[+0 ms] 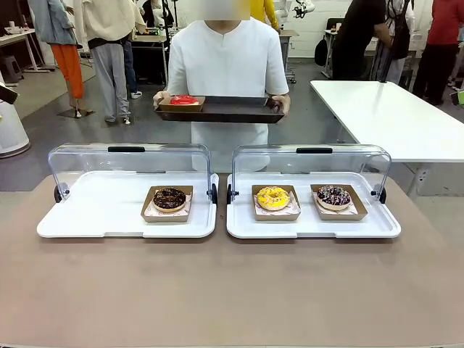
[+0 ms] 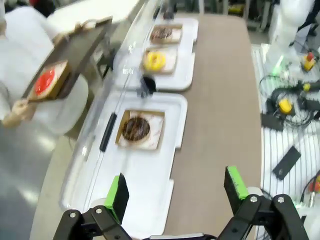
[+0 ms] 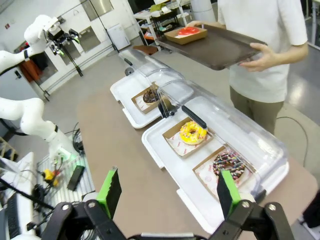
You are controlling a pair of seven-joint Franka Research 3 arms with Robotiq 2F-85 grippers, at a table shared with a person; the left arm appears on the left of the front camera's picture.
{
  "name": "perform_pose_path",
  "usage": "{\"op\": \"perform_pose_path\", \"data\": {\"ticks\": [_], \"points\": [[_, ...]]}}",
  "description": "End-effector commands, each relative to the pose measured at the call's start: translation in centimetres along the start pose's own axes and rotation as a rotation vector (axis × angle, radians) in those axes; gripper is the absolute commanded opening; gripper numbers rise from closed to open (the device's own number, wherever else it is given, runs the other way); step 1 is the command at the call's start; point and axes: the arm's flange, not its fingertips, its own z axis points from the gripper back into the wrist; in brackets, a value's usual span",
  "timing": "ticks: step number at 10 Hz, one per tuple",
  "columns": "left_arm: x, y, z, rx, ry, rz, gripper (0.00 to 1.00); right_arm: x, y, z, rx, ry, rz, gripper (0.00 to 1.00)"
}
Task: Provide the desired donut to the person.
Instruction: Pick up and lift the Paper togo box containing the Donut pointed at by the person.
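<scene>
On desk [image 1: 232, 290], far edge: chocolate donut [image 1: 169, 199], yellow donut [image 1: 272, 197], sprinkled donut [image 1: 333, 196], each in card tray [image 1: 167, 218]. Judged light, soft, icing fragile; grip tray wall. Wide open, empty: left tool [image 2: 176, 182], right tool [image 3: 169, 181].

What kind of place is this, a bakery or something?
Probably a robotics lab staged as a donut counter: lidded display trays hold boxed donuts, and a person holds a serving tray, yet cables and gear lie beside the table.

Black jaws with bright green pads [image 2: 235, 182]
</scene>
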Motion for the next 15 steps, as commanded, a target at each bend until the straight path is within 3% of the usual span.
{"op": "perform_pose_path", "data": {"ticks": [1, 2, 4, 9, 12, 15], "points": [[-3.8, 1.7, 0.1, -0.115, -0.216, -0.057, 1.00, 0.0, 0.1, -0.2, 0.003, 0.002, 0.000, 1.00], [-6.0, 2.1, 0.1, -0.137, -0.296, -0.047, 1.00, 0.0, 0.1, -0.2, 0.003, 0.002, 0.000, 1.00], [-9.4, 3.9, 0.2, -0.110, -0.266, -0.059, 1.00, 0.0, 0.1, -0.2, 0.003, 0.002, 0.000, 1.00], [-15.8, 3.3, -0.5, -0.045, -0.071, 0.068, 1.00, 0.0, 0.1, -0.2, 0.003, 0.002, 0.000, 1.00], [-14.9, 3.3, -0.2, -0.092, -0.097, 0.050, 1.00, 0.0, 0.1, -0.2, 0.003, 0.002, 0.000, 1.00], [-16.3, 4.0, -0.1, -0.055, -0.090, 0.072, 1.00, 0.0, 0.1, -0.2, 0.003, 0.002, 0.000, 1.00]]}}
